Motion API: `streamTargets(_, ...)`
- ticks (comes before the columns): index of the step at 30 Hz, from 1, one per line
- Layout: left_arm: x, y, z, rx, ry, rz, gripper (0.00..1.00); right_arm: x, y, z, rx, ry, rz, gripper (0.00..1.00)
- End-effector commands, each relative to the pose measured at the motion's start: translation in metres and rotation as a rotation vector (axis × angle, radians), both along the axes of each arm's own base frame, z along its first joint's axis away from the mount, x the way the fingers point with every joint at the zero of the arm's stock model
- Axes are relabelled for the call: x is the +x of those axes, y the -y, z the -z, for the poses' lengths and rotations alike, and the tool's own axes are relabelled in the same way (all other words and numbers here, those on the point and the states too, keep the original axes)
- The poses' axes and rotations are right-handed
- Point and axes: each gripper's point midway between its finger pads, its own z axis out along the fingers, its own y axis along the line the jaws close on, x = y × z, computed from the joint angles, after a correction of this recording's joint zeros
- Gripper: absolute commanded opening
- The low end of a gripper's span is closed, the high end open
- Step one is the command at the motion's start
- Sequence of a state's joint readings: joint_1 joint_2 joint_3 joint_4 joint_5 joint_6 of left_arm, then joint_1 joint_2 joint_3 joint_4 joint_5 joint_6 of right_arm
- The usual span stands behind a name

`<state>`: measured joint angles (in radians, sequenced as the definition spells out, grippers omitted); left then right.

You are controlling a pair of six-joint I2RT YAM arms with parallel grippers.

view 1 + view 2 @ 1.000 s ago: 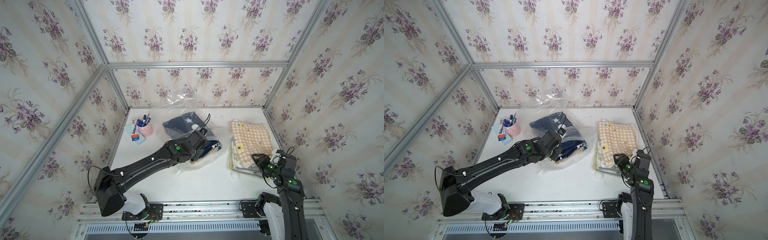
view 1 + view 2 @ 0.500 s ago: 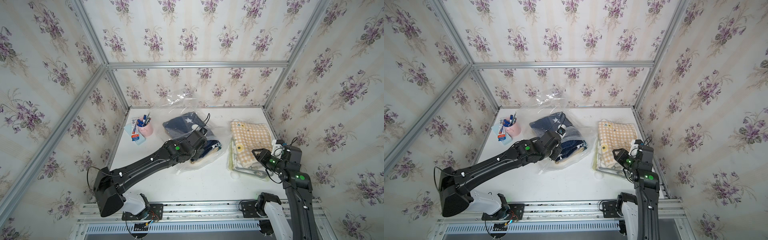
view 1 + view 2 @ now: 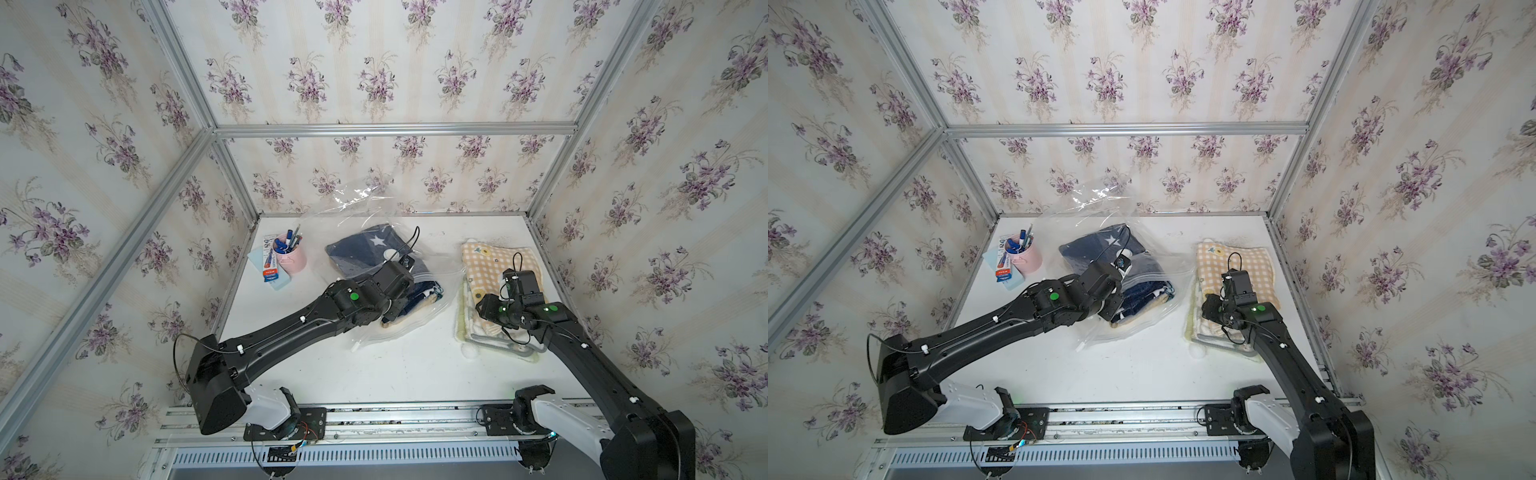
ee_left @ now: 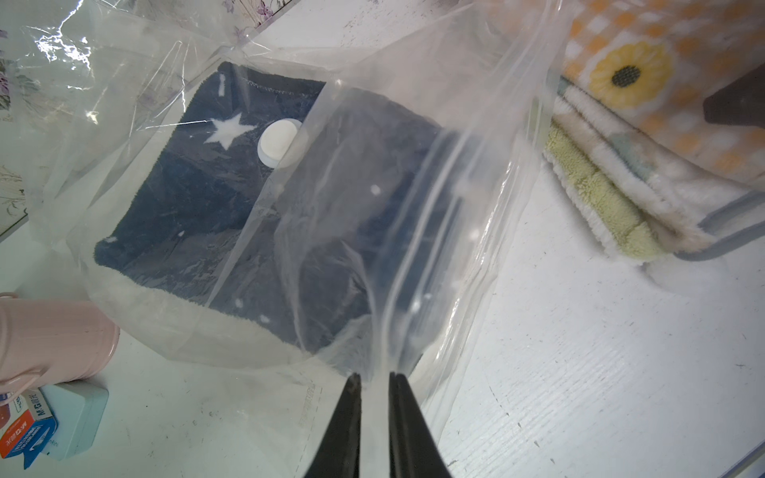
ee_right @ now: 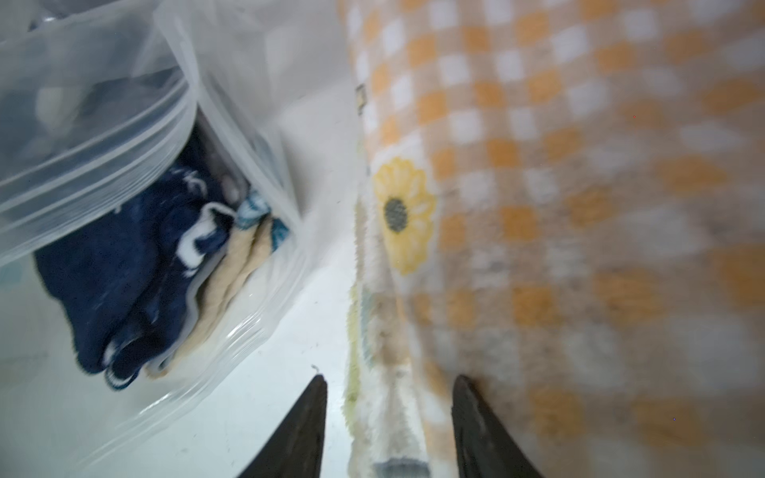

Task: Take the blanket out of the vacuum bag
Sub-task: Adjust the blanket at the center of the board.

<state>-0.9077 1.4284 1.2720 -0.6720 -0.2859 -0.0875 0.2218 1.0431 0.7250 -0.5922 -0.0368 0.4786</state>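
- The vacuum bag [image 3: 415,324] lies mid-worktop, toward the back edge, with the navy star blanket [image 3: 361,249] inside it.
- The left end effector [image 4: 374,377] is pinched closed on the bag's clear plastic near its zip edge.
- The right end effector [image 5: 389,383] stands open, its jaws astride the rim of a yellow-checked blanket pile [image 5: 579,165] by the right edge.

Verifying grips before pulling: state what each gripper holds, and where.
Left gripper pinches the vacuum bag at its zip-seal edge. Right gripper holds nothing; its jaws stand open by the checked blanket.
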Motion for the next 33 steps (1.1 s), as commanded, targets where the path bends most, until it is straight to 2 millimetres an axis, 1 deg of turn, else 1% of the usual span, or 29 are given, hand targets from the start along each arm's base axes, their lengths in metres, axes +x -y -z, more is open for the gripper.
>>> streamTargets(1, 0.000, 0.005, -0.002, -0.027, -0.005, 0.008, 0.17, 0.019, 0.019, -0.005, -0.124, 0.075, 0.108, 0.52)
streamTargets(3, 0.000, 0.005, -0.002, -0.026, -0.008, 0.007, 0.17, 0.018, 0.025, 0.010, -0.182, 0.026, 0.117, 0.52)
streamTargets(5, 0.000, 0.005, -0.002, -0.029, -0.008, 0.008, 0.17, 0.016, 0.025, 0.027, -0.220, -0.027, 0.107, 0.52)
streamTargets(7, 0.001, 0.004, -0.003, -0.027, 0.001, 0.006, 0.17, 0.014, 0.023, 0.037, -0.230, -0.038, 0.105, 0.53)
streamTargets(12, 0.001, 0.003, -0.003, -0.027, 0.005, 0.006, 0.18, 0.014, 0.032, 0.034, -0.254, 0.009, 0.140, 0.55)
streamTargets(14, 0.000, 0.006, -0.001, -0.030, -0.006, 0.014, 0.18, 0.015, 0.030, 0.035, -0.246, 0.009, 0.131, 0.55)
streamTargets(16, -0.001, 0.008, -0.001, -0.035, -0.012, 0.021, 0.19, 0.014, 0.028, 0.042, -0.247, -0.011, 0.124, 0.51)
streamTargets(18, -0.002, 0.007, 0.001, -0.031, -0.018, 0.027, 0.22, 0.013, 0.025, 0.049, -0.239, -0.029, 0.108, 0.46)
streamTargets(19, -0.003, 0.007, 0.000, -0.031, -0.018, 0.030, 0.25, 0.013, 0.024, 0.052, -0.233, -0.032, 0.102, 0.42)
streamTargets(21, -0.004, 0.008, 0.002, -0.029, -0.024, 0.039, 0.36, 0.011, 0.023, 0.055, -0.224, -0.036, 0.100, 0.40)
streamTargets(23, -0.006, 0.009, 0.004, -0.026, -0.033, 0.050, 0.52, 0.011, 0.019, 0.053, -0.200, -0.027, 0.086, 0.45)
streamTargets(24, -0.006, 0.009, 0.004, -0.025, -0.037, 0.049, 0.56, 0.010, 0.017, 0.052, -0.190, -0.022, 0.082, 0.49)
streamTargets(26, -0.006, 0.009, 0.006, -0.019, -0.042, 0.050, 0.68, 0.009, 0.011, 0.049, -0.151, -0.004, 0.069, 0.53)
streamTargets(28, -0.005, 0.007, 0.007, -0.012, -0.041, 0.038, 0.77, 0.008, 0.005, 0.045, -0.108, 0.013, 0.054, 0.54)
streamTargets(30, -0.005, 0.004, 0.005, -0.009, -0.038, 0.021, 0.83, 0.007, 0.001, 0.043, -0.086, 0.022, 0.046, 0.54)
streamTargets(31, -0.007, 0.002, 0.004, -0.009, -0.045, 0.014, 0.85, 0.007, 0.003, 0.044, -0.095, 0.021, 0.051, 0.54)
streamTargets(33, -0.009, -0.001, 0.000, -0.002, -0.050, -0.001, 0.88, 0.005, 0.010, 0.050, -0.132, 0.002, 0.067, 0.53)
